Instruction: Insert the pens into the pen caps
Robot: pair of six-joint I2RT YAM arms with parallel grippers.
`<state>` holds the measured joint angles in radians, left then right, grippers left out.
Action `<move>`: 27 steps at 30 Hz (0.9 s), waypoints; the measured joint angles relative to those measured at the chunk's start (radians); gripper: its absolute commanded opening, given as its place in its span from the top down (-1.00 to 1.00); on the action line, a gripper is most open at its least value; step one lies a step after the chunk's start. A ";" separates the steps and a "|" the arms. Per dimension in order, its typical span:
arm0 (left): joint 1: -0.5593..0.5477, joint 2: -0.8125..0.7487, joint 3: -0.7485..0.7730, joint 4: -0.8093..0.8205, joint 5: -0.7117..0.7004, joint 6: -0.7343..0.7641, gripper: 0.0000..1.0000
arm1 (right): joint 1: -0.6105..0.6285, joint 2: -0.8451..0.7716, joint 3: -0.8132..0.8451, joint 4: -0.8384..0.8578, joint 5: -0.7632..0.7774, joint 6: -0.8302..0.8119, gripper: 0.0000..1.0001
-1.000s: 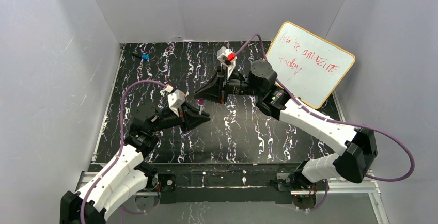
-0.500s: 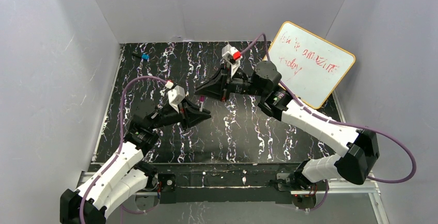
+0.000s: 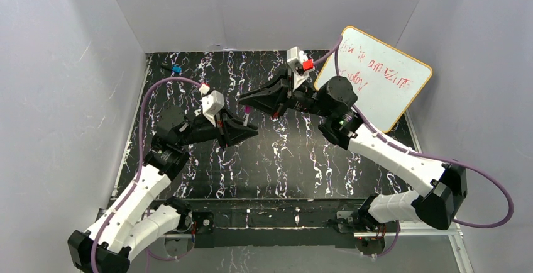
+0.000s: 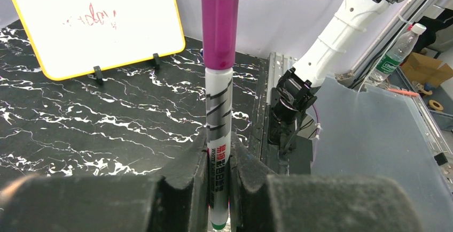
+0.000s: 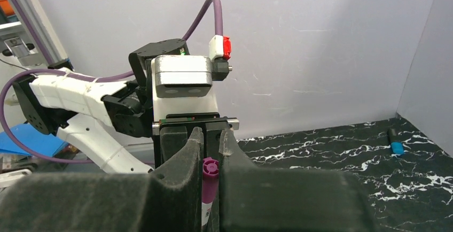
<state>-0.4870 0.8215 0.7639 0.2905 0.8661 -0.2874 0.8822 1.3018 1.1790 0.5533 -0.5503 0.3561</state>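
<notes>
Looking down from the top camera, we find both arms meeting above the middle of the black marbled table (image 3: 295, 160). The left gripper (image 3: 244, 131) holds the white pen (image 3: 245, 121) roughly upright, clear of the table. The right gripper (image 3: 244, 102) reaches in from the whiteboard (image 3: 383, 75) side to the purple cap (image 3: 247, 109) at the pen's upper end. A dark marker with a blue end (image 3: 174, 69) lies in the far left corner, well apart from both grippers.

In the left wrist view, the left gripper (image 4: 218, 178) is clamped on the lower barrel of the white pen (image 4: 218, 130), with its fingers (image 4: 184, 184) pressing from either side. The purple cap (image 4: 220, 18) sits in line on top, its rim meeting the white barrel. Its far end runs out of the frame.

In the right wrist view, the right gripper (image 5: 210, 157) is closed on the end of the purple cap (image 5: 210, 169), with its pads (image 5: 184, 160) tight against both sides.

We judge that the step in hand is pushing the white pen into the purple cap, and that it is nearly done. We cannot tell whether the cap has seated fully. The next move calls for a short, straight push along the pen's axis with both grips kept aligned so the cap does not cock sideways. After that, one gripper lets go and the capped pen is set down
</notes>
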 measured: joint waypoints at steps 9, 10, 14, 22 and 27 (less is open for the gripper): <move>0.000 0.006 0.057 -0.131 0.014 0.077 1.00 | 0.021 -0.016 -0.033 0.022 0.031 -0.016 0.97; 0.000 0.006 0.062 -0.147 0.014 0.086 1.00 | 0.023 -0.018 -0.038 0.022 0.035 -0.019 0.97; 0.000 0.006 0.084 -0.201 0.012 0.120 1.00 | 0.031 -0.026 -0.050 0.019 0.053 -0.025 0.97; -0.005 -0.001 0.090 -0.259 0.004 0.160 1.00 | 0.041 -0.050 -0.082 0.000 0.071 -0.048 0.97; -0.008 -0.001 0.090 -0.276 -0.002 0.172 1.00 | 0.044 -0.058 -0.098 0.003 0.083 -0.050 0.97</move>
<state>-0.4950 0.8204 0.8543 0.0143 0.8639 -0.1158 0.9264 1.2442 1.0809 0.5568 -0.4671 0.3065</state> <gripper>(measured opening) 0.106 0.116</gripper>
